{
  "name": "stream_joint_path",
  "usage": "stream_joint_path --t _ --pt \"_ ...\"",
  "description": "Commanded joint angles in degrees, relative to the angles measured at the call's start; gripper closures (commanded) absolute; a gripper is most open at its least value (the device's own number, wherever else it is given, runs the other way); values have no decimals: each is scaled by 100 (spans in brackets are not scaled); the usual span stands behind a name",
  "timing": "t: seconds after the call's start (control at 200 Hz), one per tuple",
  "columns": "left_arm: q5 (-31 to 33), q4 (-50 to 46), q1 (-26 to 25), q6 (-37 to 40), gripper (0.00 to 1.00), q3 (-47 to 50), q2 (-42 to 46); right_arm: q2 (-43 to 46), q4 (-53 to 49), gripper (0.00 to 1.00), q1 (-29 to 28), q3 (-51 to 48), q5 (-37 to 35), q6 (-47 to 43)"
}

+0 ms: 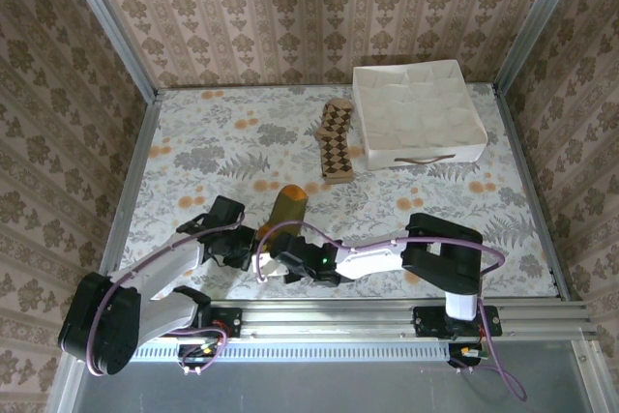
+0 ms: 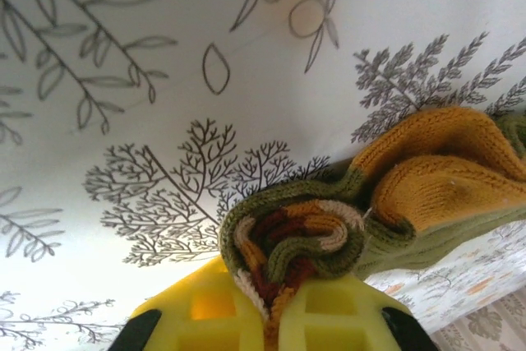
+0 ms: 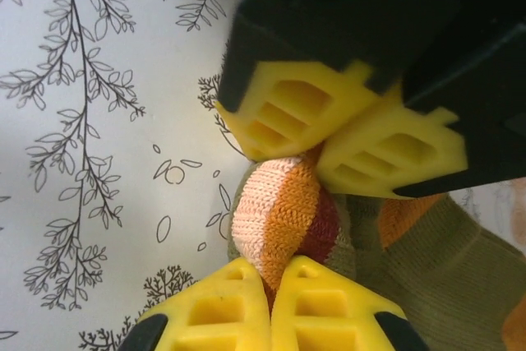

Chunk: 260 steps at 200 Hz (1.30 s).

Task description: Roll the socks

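Note:
The olive-green sock with orange, cream and red stripes (image 1: 287, 206) lies near the table's front, its near end coiled into a small roll (image 2: 300, 240). My left gripper (image 2: 275, 306) is shut on that rolled end, with fabric pinched between its yellow fingers. From the opposite side my right gripper (image 3: 271, 281) is shut on the same striped bulge (image 3: 283, 211), facing the left gripper (image 3: 316, 154). Seen from above, the two grippers meet at the sock's near end (image 1: 261, 258). The brown-and-cream argyle sock (image 1: 336, 142) lies flat farther back, apart from both grippers.
A white fabric box with inner dividers (image 1: 418, 113) stands at the back right, just right of the argyle sock. The floral tablecloth (image 1: 193, 157) covers the table. Patterned walls close in the left, back and right sides.

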<state>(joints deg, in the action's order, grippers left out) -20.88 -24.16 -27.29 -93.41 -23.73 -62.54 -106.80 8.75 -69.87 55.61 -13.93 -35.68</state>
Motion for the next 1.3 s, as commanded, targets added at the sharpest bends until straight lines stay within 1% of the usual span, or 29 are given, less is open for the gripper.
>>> stream_joint_path --t 0.0,0.09,0.105,0.155,0.215,0.275,0.39,0.505,0.635,0.695,0.73,0.74,0.755,0.915,1.145,1.295 --pt "621 -1235 47 181 78 44 205 -250 -956 100 304 4 564 574" --pt "676 -1319 75 182 61 -107 507 -261 -1267 100 465 78 1185 826" --pt "674 -1329 224 182 59 -128 555 -274 -1304 100 481 89 1254 867" --pt "649 -1388 314 182 52 -171 694 -317 -1472 100 579 168 1588 985" --pt "638 -1435 401 178 47 -201 854 -373 -1598 100 676 250 1870 1155" --pt "672 -1423 471 141 45 -179 1051 -446 -1736 100 805 325 2228 1336" --pt "876 -1136 521 23 44 -9 1597 -608 -1921 100 1018 491 2815 1685" --pt "869 -749 510 -31 45 139 1901 -740 -2027 100 1195 577 3261 1912" --pt "785 -394 309 127 46 130 1824 -864 -2075 100 1444 619 3809 2176" --pt "809 -283 155 125 47 131 1735 -900 -2048 100 1588 605 4053 2294" --pt "829 -197 153 102 48 147 1672 -908 -2038 100 1658 591 4165 2355" --pt "835 -173 15 87 49 153 1650 -916 -2036 100 1677 589 4198 2373" --pt "852 -143 -58 75 50 149 1622 -926 -2047 100 1704 589 4241 2395" --pt "1038 141 -422 -62 55 168 1287 -1037 -2111 100 1994 619 4829 2570" --pt "1128 229 -619 -152 57 123 960 -1237 -2178 100 2220 619 5067 2704" --pt "1122 544 -629 -183 56 192 740 -1311 -2172 100 2280 582 5076 2735"
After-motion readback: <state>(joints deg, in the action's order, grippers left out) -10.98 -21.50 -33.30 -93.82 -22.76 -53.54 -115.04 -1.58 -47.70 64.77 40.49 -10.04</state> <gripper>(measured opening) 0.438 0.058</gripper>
